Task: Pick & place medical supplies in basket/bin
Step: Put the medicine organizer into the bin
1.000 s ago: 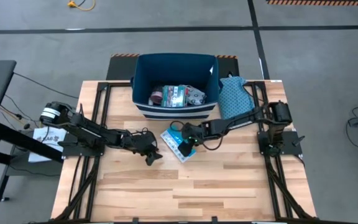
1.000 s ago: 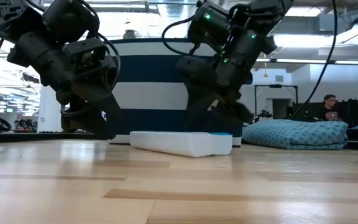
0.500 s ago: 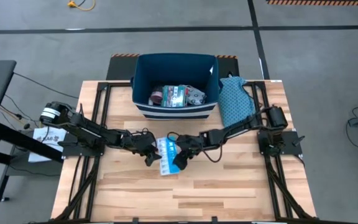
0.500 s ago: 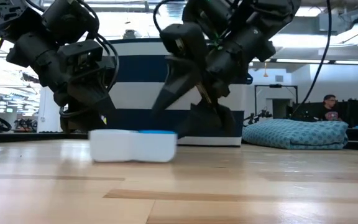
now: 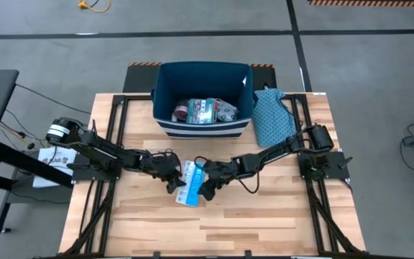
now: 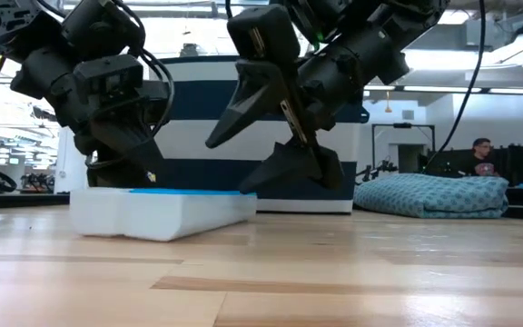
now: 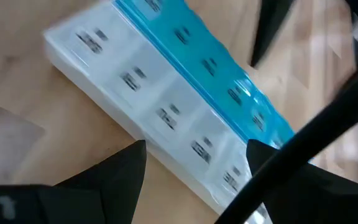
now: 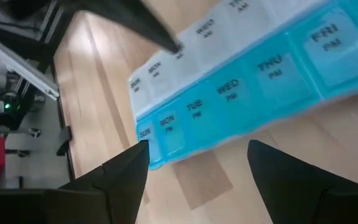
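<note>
Some supplies (image 5: pixel 205 110) already lie in the navy bin (image 5: pixel 204 128). The pill box (image 5: pixel 190 183) waits on the desk (image 5: pixel 264 216), between the open, empty left hand (image 5: pixel 176 182) and right hand (image 5: pixel 205 188).

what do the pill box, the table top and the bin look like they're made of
The pill box looks like glossy moulded plastic: a translucent blue row and a milky white row of lids with printed day labels. The table top looks like light butcher-block wood, with visible strips and grain and a smooth sheen. The bin seems soft fabric, matte navy with white stripes, though the weave cannot be seen.

Two dark arms, black cables, pointed black pincer fingers (image 6: pixel 243 104).
</note>
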{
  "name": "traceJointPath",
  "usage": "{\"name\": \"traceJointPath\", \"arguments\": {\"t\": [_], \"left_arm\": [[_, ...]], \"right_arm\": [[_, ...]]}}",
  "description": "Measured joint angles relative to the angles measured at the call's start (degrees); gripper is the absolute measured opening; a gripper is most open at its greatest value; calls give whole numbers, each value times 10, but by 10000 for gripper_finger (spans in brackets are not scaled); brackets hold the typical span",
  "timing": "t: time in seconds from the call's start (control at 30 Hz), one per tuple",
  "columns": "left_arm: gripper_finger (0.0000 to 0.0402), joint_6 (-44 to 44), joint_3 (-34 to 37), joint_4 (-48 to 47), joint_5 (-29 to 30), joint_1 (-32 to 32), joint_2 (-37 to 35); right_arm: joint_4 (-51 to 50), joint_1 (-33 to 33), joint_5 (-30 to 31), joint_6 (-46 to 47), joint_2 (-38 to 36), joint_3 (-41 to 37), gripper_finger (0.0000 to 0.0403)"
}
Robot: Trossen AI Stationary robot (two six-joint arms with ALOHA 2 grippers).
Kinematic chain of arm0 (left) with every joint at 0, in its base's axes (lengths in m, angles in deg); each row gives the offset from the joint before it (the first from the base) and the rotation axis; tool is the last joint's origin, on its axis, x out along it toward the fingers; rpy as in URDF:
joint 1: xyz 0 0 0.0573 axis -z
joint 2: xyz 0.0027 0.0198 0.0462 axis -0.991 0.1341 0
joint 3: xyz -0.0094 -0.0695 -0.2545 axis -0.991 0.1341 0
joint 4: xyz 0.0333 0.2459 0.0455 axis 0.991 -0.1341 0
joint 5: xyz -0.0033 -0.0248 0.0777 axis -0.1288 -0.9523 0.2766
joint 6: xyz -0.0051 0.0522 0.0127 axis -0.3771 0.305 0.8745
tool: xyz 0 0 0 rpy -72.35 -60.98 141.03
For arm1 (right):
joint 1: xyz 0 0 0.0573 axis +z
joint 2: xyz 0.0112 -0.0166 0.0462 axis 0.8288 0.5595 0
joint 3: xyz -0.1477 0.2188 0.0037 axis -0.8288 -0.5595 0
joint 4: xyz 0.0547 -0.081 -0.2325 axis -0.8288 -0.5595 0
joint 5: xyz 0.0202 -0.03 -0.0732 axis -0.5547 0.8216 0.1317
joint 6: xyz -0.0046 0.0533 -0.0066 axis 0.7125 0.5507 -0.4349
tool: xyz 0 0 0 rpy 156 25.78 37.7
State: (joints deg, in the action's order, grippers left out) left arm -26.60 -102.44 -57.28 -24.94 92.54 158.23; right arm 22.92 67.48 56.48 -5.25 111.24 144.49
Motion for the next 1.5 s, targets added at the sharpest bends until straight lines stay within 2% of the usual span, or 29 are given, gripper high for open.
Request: {"name": "traceJointPath", "arguments": {"t": [0.27, 0.43, 0.8, 0.93, 1.13, 1.33, 1.5], "left_arm": [[267, -5, 0, -1, -100, 0, 0], [267, -8, 0, -19, -98, 0, 0], [267, 11, 0, 4, -97, 0, 0], [267, -9, 0, 11, -106, 0, 35], [267, -50, -3, 106, -138, 0, 114], [267, -55, -2, 118, -133, 0, 113], [267, -63, 0, 139, -132, 0, 114]], "right_arm": [[-17, 1, 1, 72, 0, 0, 265], [-16, 2, 13, 100, 0, 0, 265], [-11, 2, 16, 113, 0, 0, 265], [-14, 2, 20, 119, 0, 0, 265], [-42, 11, 52, 149, -1, 0, 265], [-77, 27, 77, 180, 6, 0, 265], [-9, 33, 78, 197, 35, 0, 265]]}}
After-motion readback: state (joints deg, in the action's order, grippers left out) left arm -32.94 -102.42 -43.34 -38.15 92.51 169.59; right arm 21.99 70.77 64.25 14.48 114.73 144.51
